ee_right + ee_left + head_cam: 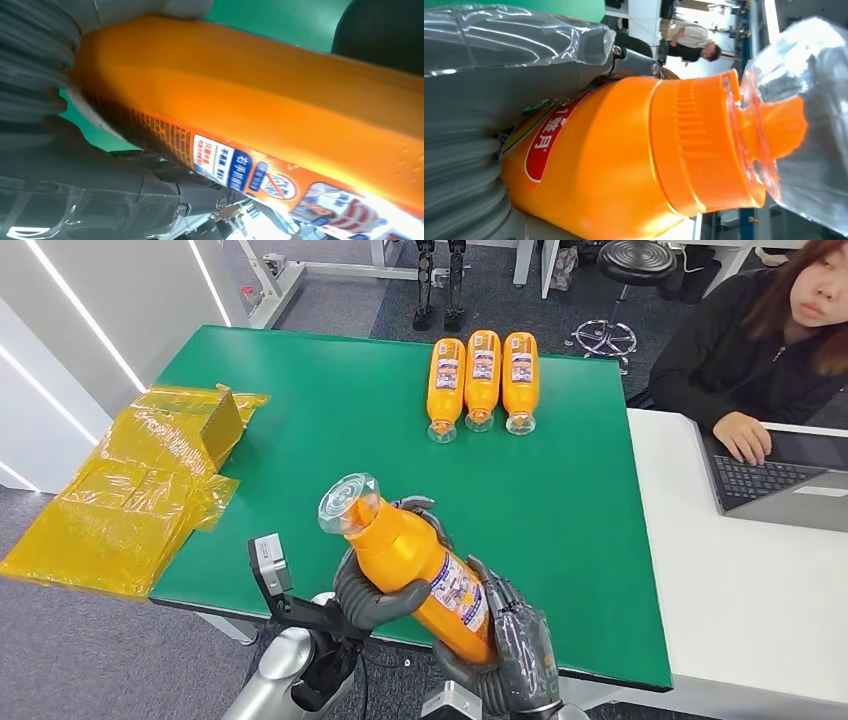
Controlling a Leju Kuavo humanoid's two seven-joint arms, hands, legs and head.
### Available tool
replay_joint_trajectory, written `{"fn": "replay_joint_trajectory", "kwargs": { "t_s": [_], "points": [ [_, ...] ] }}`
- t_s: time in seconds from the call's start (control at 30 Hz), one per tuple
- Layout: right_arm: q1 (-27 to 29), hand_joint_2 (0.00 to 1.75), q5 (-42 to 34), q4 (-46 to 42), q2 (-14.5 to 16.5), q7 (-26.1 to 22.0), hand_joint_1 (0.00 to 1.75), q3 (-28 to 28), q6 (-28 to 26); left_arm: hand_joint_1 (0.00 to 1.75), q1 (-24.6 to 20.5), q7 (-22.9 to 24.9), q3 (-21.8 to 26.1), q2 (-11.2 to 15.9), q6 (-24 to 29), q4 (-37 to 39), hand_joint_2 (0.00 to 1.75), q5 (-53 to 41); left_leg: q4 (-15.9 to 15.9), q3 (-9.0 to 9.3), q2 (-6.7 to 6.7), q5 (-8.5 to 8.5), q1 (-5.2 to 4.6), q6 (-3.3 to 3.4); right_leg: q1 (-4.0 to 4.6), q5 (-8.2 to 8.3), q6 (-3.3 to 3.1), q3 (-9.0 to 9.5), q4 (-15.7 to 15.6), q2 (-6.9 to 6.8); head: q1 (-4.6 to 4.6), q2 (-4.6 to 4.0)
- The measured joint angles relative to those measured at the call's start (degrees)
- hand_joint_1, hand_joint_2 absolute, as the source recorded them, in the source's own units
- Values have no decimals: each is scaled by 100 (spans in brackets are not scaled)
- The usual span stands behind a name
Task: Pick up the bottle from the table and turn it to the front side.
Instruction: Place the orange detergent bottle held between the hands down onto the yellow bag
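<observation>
An orange bottle (415,565) with a clear cap is held in the air above the near edge of the green mat (300,420), tilted with its cap up and to the left. My left hand (375,595) wraps its middle from the left side. My right hand (510,645) grips its lower end from below and right. Its label faces right, toward my right hand. Up close, the left wrist view has the bottle (634,160) with its orange neck and clear cap, and the right wrist view has the bottle's (260,105) label strip.
Three more orange bottles (482,380) lie side by side at the far edge of the mat, caps toward me. Crumpled yellow plastic wrap (140,485) hangs over the mat's left side. A person with a laptop (780,475) sits at the white table on the right.
</observation>
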Motion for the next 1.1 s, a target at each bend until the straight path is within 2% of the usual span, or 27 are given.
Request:
{"fn": "replay_joint_trajectory", "kwargs": {
  "t_s": [0.3,0.5,0.83,1.1],
  "points": [
    [-10,175,-116,130,69,-141,0,1,-358,175,-99,-23,1,14,158,55,175,-53,0,0,0,0,0,0,0,0,0,0,0,0,0,0],
    [-10,175,-567,166,202,-525,0,-14,-960,175,-288,-217,63,40,595,266,175,-634,0,1,0,0,0,0,0,0,0,0,0,0,0,0],
    [15,175,-695,211,220,-654,0,-27,-1197,175,-1059,-485,519,120,1708,1012,175,-2591,0,2,1,2,0,-1,0,6,-6,0,2,2,0,0],
    [-78,175,-862,343,222,-709,0,-17,-1184,175,-1716,-315,762,281,3054,1765,175,-4657,0,2,0,4,1,-4,1,6,-7,-1,3,1,0,0]
  ]
}}
